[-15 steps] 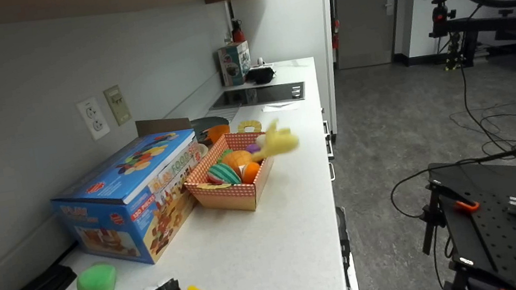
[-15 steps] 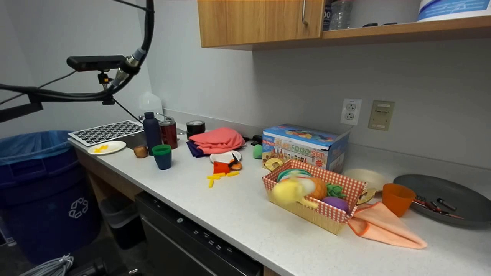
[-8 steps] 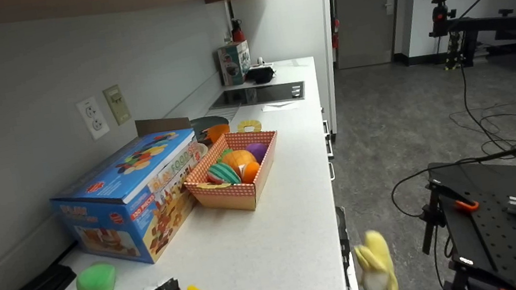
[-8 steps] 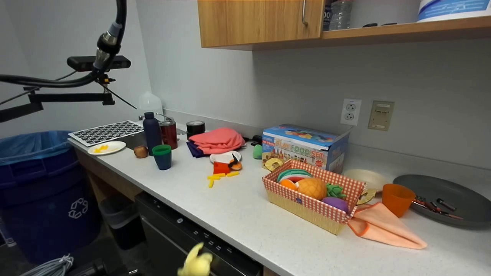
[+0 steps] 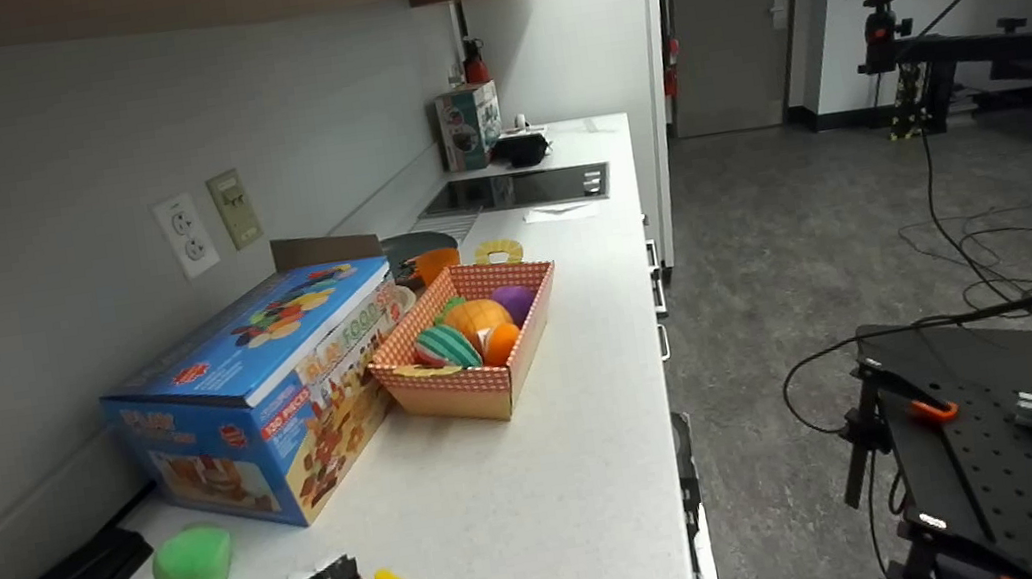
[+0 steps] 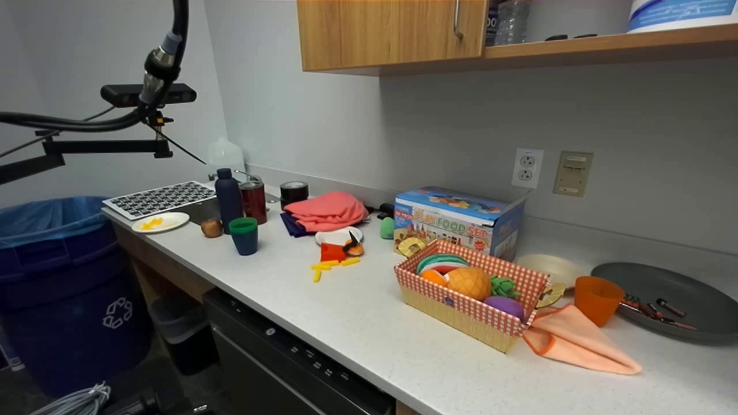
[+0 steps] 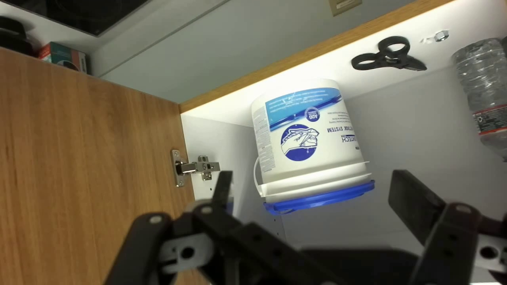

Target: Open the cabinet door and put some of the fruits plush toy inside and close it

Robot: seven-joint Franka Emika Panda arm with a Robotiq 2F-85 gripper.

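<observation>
Because my gripper (image 7: 311, 186) faces an open compartment with its fingers (image 7: 416, 202) apart and nothing visible between them, I judge the main danger to lie in bringing a toy up here. Reaching too deep could shove the wipes bucket (image 7: 305, 138), which shows beyond the gap. A low approach could sweep the scissors (image 7: 390, 58) off the shelf (image 7: 237, 105), since they lie just behind its front edge. A plush released too near that edge might roll out, and the cabinet door (image 7: 79, 178), standing open on its hinge (image 7: 196, 167), would probably jam if I pushed it with my gripper or a toy in its path.

The fruit plushes I can name lie in the gingham-lined basket (image 6: 455, 321) on the counter (image 6: 346, 305): watermelon (image 6: 441, 261), orange (image 6: 433, 277), pineapple (image 6: 470, 283) and a purple fruit (image 6: 503, 307). I see none on the shelf. The basket looks light, so snagging its lining could drag it. The wipes bucket wears its blue lid (image 7: 321, 199), so its contents are hidden; a clear plastic bottle (image 7: 481, 91) stands apart from it, and I cannot tell whether it is full. In an exterior view a green cup (image 6: 245, 225) nests inside a dark blue cup (image 6: 246, 243), an orange cup (image 6: 598, 300) hides whatever it may hold, and a dark grey dish (image 6: 703, 300) carries pieces too small to name.
</observation>
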